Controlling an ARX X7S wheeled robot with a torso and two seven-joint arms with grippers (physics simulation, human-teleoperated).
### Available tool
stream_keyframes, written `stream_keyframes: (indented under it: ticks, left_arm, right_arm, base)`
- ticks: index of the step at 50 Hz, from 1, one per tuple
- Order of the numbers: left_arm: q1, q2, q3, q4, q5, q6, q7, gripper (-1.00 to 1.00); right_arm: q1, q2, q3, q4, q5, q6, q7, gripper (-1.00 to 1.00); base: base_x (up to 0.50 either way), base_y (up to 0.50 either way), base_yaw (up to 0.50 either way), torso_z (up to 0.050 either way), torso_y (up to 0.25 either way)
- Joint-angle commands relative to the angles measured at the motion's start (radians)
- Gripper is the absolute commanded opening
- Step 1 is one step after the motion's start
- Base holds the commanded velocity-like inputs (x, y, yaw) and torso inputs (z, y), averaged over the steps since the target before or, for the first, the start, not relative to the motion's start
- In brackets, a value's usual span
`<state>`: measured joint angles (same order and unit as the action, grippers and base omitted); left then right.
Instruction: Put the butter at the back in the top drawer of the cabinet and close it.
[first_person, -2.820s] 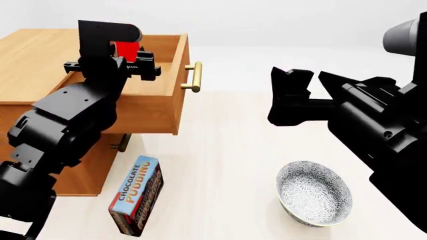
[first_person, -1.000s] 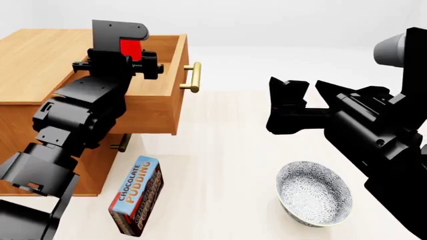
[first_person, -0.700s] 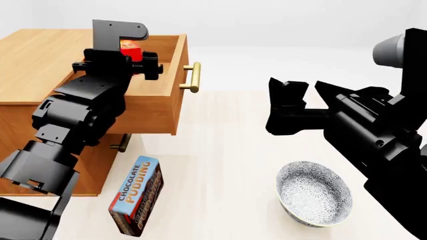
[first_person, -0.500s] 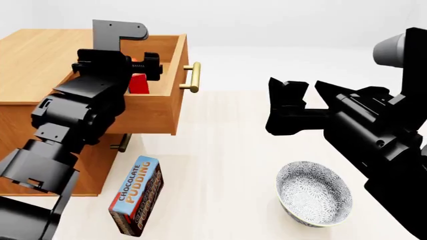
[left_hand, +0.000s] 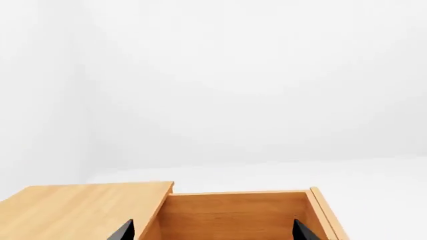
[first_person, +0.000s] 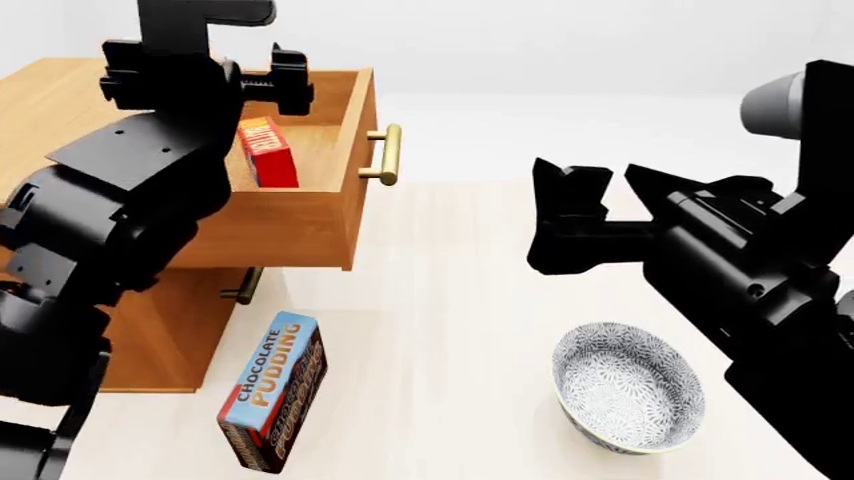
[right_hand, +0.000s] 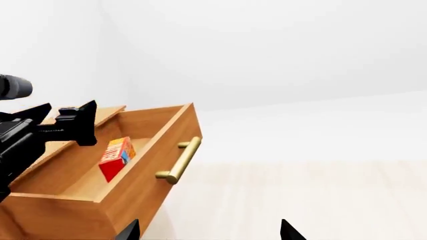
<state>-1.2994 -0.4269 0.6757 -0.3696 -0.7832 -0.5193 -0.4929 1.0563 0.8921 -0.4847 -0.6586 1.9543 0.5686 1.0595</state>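
The butter (first_person: 267, 152) is a small red and orange box standing on end inside the open top drawer (first_person: 358, 190) of the light-brown cabinet (first_person: 60, 110). It also shows in the right wrist view (right_hand: 117, 157). My left gripper (first_person: 200, 85) is open and empty, raised above the drawer and clear of the butter. Its wrist view looks into the drawer (left_hand: 233, 215) between its spread fingertips (left_hand: 123, 231). My right gripper (first_person: 607, 195) is open and empty, in the air to the right of the drawer's brass handle (first_person: 387, 153).
A dark brown and blue Chocolate Pudding box (first_person: 274, 390) stands on the pale table in front of the cabinet. A patterned bowl (first_person: 627, 385) sits at the front right. The handle of a lower drawer (first_person: 243, 287) shows under the open drawer.
My left gripper opened and let go of the butter, which dropped into the top drawer. The left gripper then rose above the drawer. The right arm has barely moved.
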Motion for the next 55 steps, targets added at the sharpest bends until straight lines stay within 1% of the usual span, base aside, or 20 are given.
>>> stream_keyframes:
  ticks: [1, 8, 16, 22, 29, 35, 39, 45, 55]
  left_arm:
    - [-0.001, -0.057, -0.021, 0.220, -0.041, -0.061, -0.080, 1.00]
    - [0.014, -0.063, -0.018, 0.344, -0.091, -0.116, -0.114, 1.00]
    - [0.015, -0.064, -0.008, 0.507, -0.161, -0.192, -0.159, 1.00]
    - [0.017, -0.051, -0.012, 0.566, -0.209, -0.223, -0.184, 1.00]
    - [0.017, -0.019, -0.005, 0.610, -0.236, -0.235, -0.202, 1.00]
    - [0.019, 0.027, -0.003, 0.646, -0.262, -0.221, -0.198, 1.00]
    - [0.011, 0.074, 0.005, 0.660, -0.271, -0.212, -0.203, 1.00]
    - [0.024, 0.156, 0.052, 0.683, -0.246, -0.196, -0.225, 1.00]
    - [0.102, 0.286, 0.166, 0.658, -0.152, -0.134, -0.245, 1.00]
  right_arm:
    - [-0.004, -0.002, 0.000, 0.001, -0.006, -0.002, -0.007, 1.00]
    - [0.005, 0.015, 0.004, -0.006, -0.026, 0.004, 0.011, 1.00]
    - [-0.030, 0.061, 0.027, -0.067, -0.222, -0.002, 0.091, 1.00]
    - [-0.058, 0.103, 0.053, -0.105, -0.311, -0.015, 0.145, 1.00]
    - [-0.064, 0.135, 0.076, -0.127, -0.312, -0.026, 0.151, 1.00]
    - [-0.062, 0.146, 0.080, -0.132, -0.302, -0.023, 0.146, 1.00]
    - [-0.059, 0.154, 0.084, -0.135, -0.294, -0.022, 0.143, 1.00]
    - [-0.065, 0.172, 0.091, -0.145, -0.285, -0.023, 0.136, 1.00]
    - [-0.111, 0.204, 0.111, -0.161, -0.300, -0.044, 0.110, 1.00]
  base:
    - [0.00, 0.00, 0.00, 0.000, 0.000]
    - [0.00, 0.00, 0.00, 0.000, 0.000]
    - [0.00, 0.00, 0.00, 0.000, 0.000]
    - [0.00, 0.00, 0.00, 0.000, 0.000]
    - [0.00, 0.00, 0.00, 0.000, 0.000]
    - [0.00, 0.00, 0.00, 0.000, 0.000]
    - [0.00, 0.00, 0.00, 0.000, 0.000]
    - [0.00, 0.00, 0.00, 0.000, 0.000]
    - [0.00, 0.00, 0.00, 0.000, 0.000]
